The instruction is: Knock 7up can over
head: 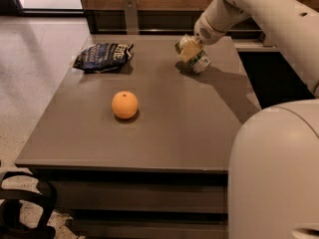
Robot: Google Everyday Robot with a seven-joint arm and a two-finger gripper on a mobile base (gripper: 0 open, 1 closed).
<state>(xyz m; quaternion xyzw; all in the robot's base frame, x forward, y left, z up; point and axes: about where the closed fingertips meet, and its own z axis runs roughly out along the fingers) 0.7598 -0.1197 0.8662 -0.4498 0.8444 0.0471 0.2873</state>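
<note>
The 7up can (200, 61), silver-white with green markings, is tilted far over at the back right of the grey table (179, 133), and its lower end is at the tabletop. My gripper (189, 50) reaches down from the upper right on the white arm (224, 11). It is shut on the can's upper part and hides part of it.
A round orange (124, 105) sits left of the table's middle. A dark blue chip bag (103, 57) lies at the back left. My white body (279, 173) fills the lower right. A dark chair (22, 208) stands at the lower left, and a wooden wall is behind.
</note>
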